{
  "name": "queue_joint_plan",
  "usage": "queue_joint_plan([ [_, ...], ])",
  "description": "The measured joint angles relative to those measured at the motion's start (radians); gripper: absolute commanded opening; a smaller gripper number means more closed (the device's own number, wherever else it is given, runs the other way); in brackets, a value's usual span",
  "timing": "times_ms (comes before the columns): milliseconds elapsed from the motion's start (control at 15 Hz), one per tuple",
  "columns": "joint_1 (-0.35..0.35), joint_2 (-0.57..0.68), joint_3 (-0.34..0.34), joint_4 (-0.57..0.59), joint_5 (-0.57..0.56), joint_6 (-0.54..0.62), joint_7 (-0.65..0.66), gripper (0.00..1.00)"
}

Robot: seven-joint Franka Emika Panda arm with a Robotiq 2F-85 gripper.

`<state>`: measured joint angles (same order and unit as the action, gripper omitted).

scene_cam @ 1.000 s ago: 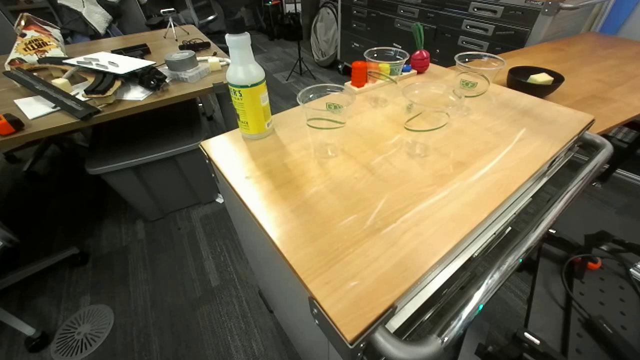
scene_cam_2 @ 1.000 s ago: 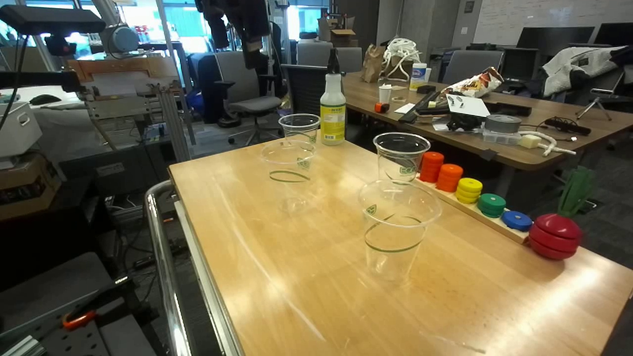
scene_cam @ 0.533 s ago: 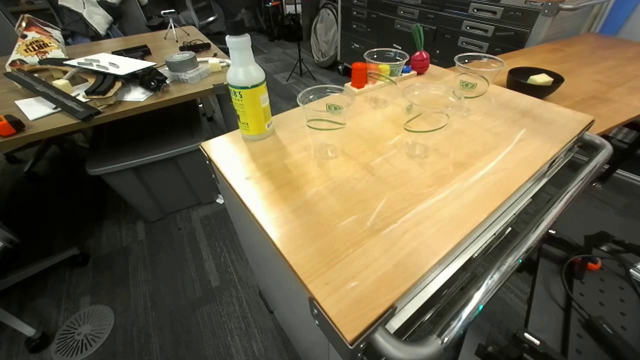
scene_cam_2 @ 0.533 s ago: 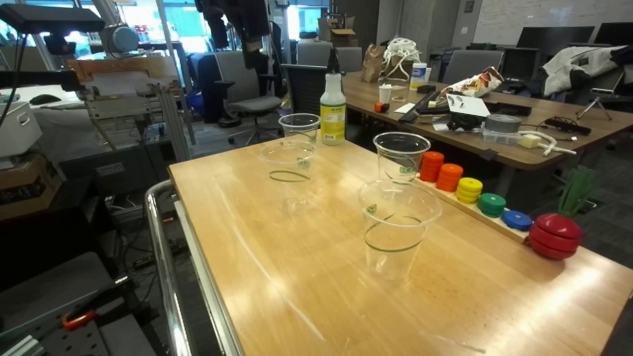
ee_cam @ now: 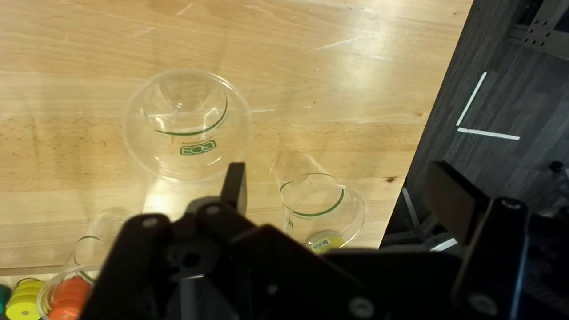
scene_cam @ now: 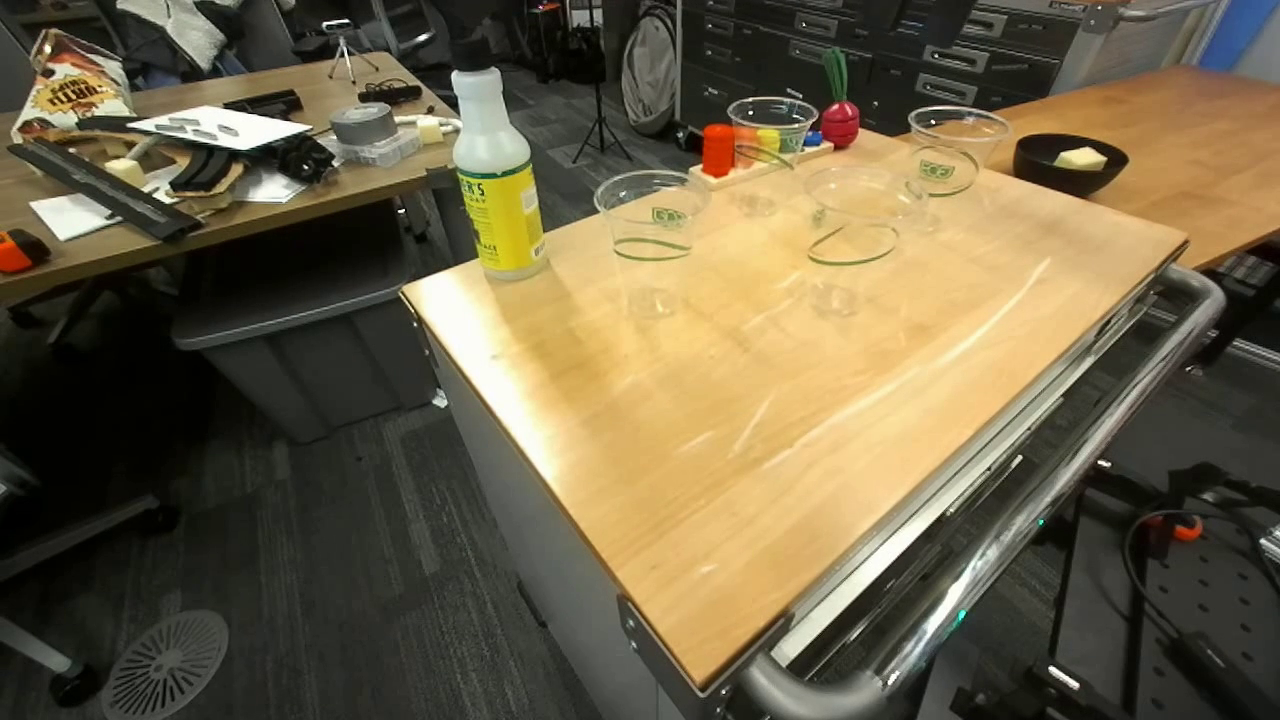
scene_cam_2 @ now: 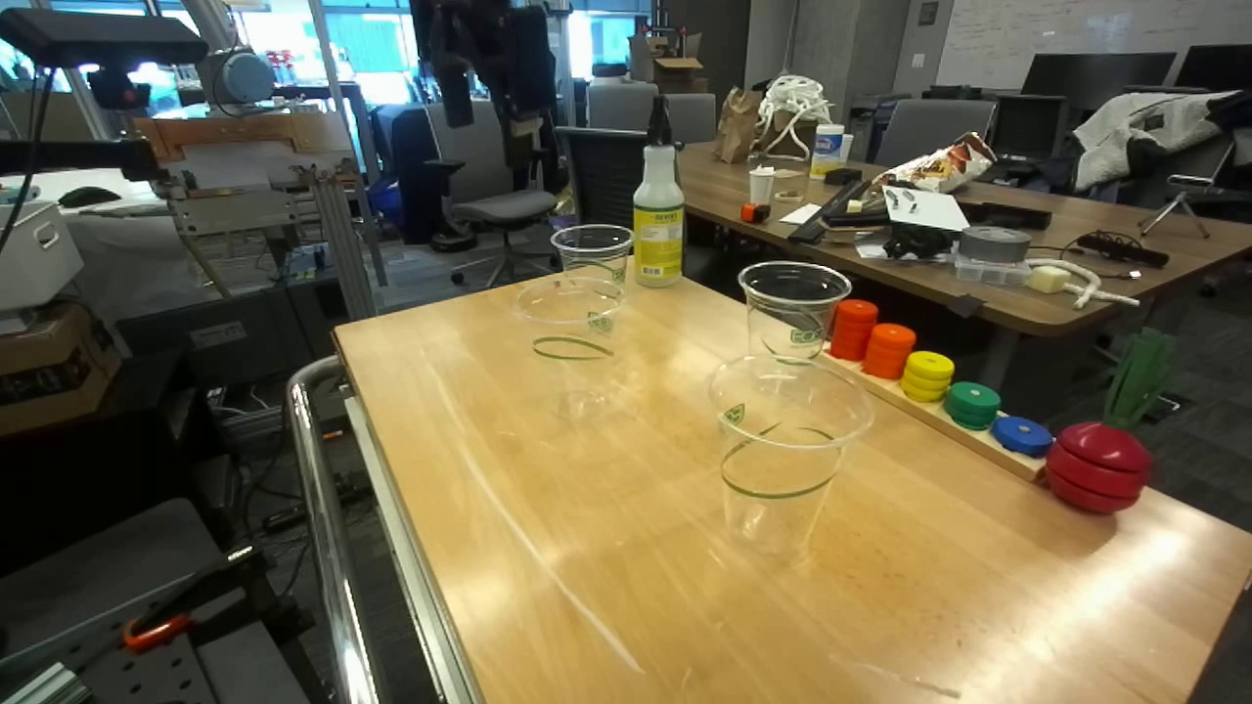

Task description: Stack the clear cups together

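Note:
Four clear cups with green bands stand upright and apart on the wooden tabletop. In an exterior view, two are at the far end, one cup [scene_cam_2: 593, 256] beside the bottle and one cup [scene_cam_2: 573, 347] just in front. The other two stand nearer, one cup [scene_cam_2: 794, 313] by the coloured discs and one cup [scene_cam_2: 790, 479] in front of it. All also show in the other view, such as the cup [scene_cam: 652, 245]. My gripper [ee_cam: 341, 182] is open and empty, above the table in the wrist view, with a cup [ee_cam: 318, 209] seen between its fingers.
A yellow-labelled bottle [scene_cam_2: 658, 230] stands at the table's far corner. A wooden rack of coloured discs [scene_cam_2: 922, 376] and a red radish toy [scene_cam_2: 1097, 467] line one edge. A metal rail [scene_cam_2: 328, 528] runs along the opposite edge. A black bowl [scene_cam: 1070, 165] is on a neighbouring table.
My gripper, high at the top of an exterior view, has moved to the right and a little down. A dark part of the arm now shows at the top of the other view. The cups have not moved.

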<state>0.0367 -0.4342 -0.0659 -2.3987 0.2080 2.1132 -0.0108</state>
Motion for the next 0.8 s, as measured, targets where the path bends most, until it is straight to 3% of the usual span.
queue_joint_plan([
  [400, -0.003, 0.217, 0.049, 0.14, -0.056, 0.062, 0.104, 1.0],
  [800, -0.004, 0.395, 0.092, 0.244, -0.302, 0.155, 0.314, 1.0],
])
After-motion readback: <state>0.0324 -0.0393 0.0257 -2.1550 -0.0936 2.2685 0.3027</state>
